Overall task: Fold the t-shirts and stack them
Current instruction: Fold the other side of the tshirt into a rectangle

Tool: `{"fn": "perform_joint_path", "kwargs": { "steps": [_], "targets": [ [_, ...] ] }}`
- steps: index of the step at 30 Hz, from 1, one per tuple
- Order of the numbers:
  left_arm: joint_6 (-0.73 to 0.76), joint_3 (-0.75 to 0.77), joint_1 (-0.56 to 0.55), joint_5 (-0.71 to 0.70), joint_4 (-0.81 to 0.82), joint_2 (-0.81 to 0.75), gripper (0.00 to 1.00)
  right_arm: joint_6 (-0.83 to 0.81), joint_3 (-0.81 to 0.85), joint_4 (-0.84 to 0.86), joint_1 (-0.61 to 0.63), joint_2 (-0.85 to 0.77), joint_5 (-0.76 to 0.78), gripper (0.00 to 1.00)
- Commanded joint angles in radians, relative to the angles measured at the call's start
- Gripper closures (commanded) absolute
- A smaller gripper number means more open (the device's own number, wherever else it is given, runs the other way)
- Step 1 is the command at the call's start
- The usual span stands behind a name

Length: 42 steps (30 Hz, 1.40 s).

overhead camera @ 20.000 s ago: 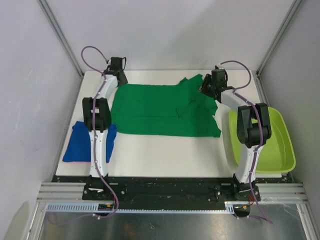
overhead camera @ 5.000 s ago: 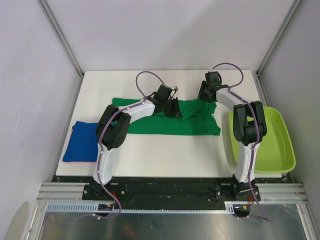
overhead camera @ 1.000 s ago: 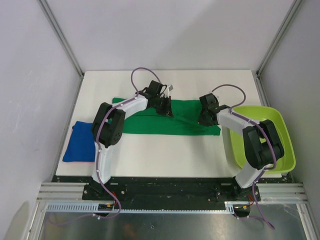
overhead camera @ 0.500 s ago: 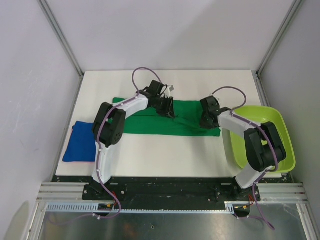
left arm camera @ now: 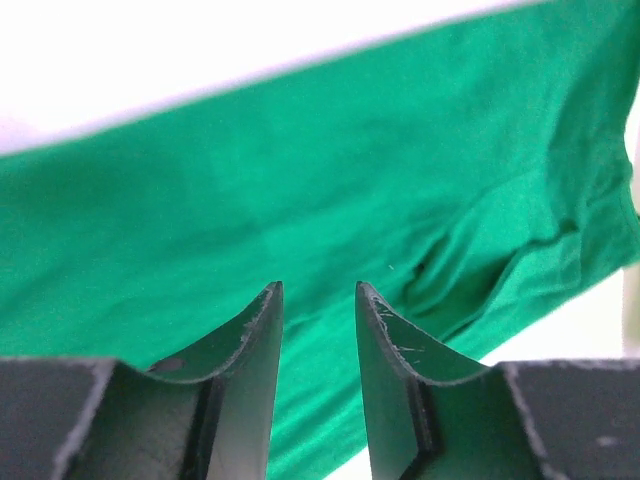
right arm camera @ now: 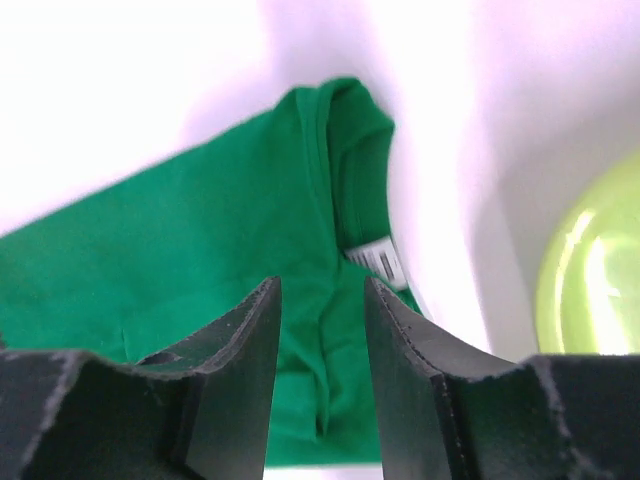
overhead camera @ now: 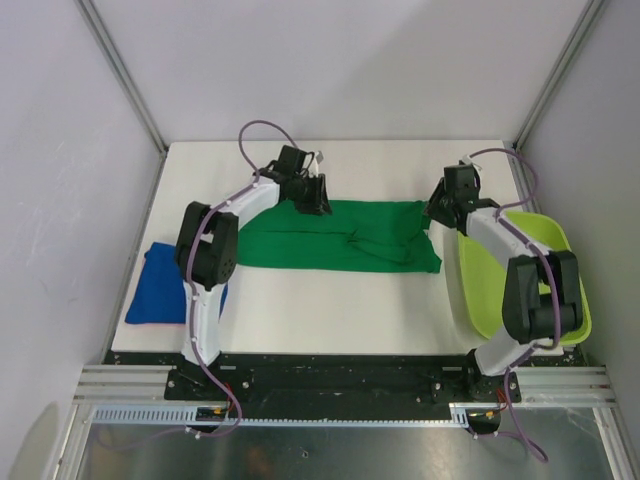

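While both arms reach over it, table (overhead camera: pixel 330 300): white, carrying the dark green t-shirt (overhead camera: pixel 340 238) (left arm camera: pixel 300 190) (right arm camera: pixel 200 250) across its middle.
dark green t-shirt: folded into a long band running left to right, creased in its right half.
lime-green tub (overhead camera: pixel 575 300): just beside the dark green t-shirt's right end.
royal blue t-shirt (overhead camera: pixel 160 290): folded, thin pink edge, off the dark green t-shirt's near-left corner, apart from it.
left gripper (overhead camera: pixel 316 203) (left arm camera: pixel 318 290): over the dark green t-shirt's far edge, left of middle; jaws narrowly parted, cloth showing through the gap.
right gripper (overhead camera: pixel 437 213) (right arm camera: pixel 320 285): at the dark green t-shirt's far-right corner; jaws narrowly parted, gripping nothing.
neck tag (right arm camera: pixel 375 262): white, at the dark green t-shirt's collar.
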Motion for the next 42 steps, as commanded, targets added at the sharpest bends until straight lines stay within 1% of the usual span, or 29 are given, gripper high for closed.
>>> {"fn": "perform_joint_path", "kwargs": {
  "steps": [1, 8, 13, 19, 23, 29, 36, 42],
  "targets": [
    [-0.048, 0.065, 0.027, -0.147, 0.006, -0.021, 0.61, -0.019, 0.098, 0.104, -0.011, 0.114, 0.029, 0.58],
    [-0.135, 0.070, 0.053, -0.262, 0.007, 0.031, 0.62, -0.040, 0.222, 0.129, -0.022, 0.266, 0.061, 0.64],
    [-0.172, 0.061, 0.061, -0.313, 0.006, 0.049, 0.62, -0.080, 0.286, 0.112, -0.020, 0.316, 0.110, 0.65],
    [-0.212, 0.047, 0.068, -0.323, 0.006, 0.066, 0.62, -0.172, 0.387, 0.048, 0.019, 0.386, 0.172, 0.70],
    [-0.226, 0.047, 0.071, -0.308, 0.006, 0.076, 0.63, -0.240, 0.500, -0.036, 0.059, 0.467, 0.230, 0.71],
    [-0.226, 0.046, 0.072, -0.297, 0.007, 0.079, 0.63, -0.289, 0.632, -0.127, 0.093, 0.567, 0.291, 0.74],
    [-0.225, 0.043, 0.075, -0.291, 0.007, 0.077, 0.63, -0.311, 0.658, -0.162, 0.104, 0.605, 0.348, 0.76],
    [-0.224, 0.044, 0.078, -0.285, 0.007, 0.079, 0.64, -0.316, 0.654, -0.179, 0.099, 0.622, 0.364, 0.79]
  ]
}}
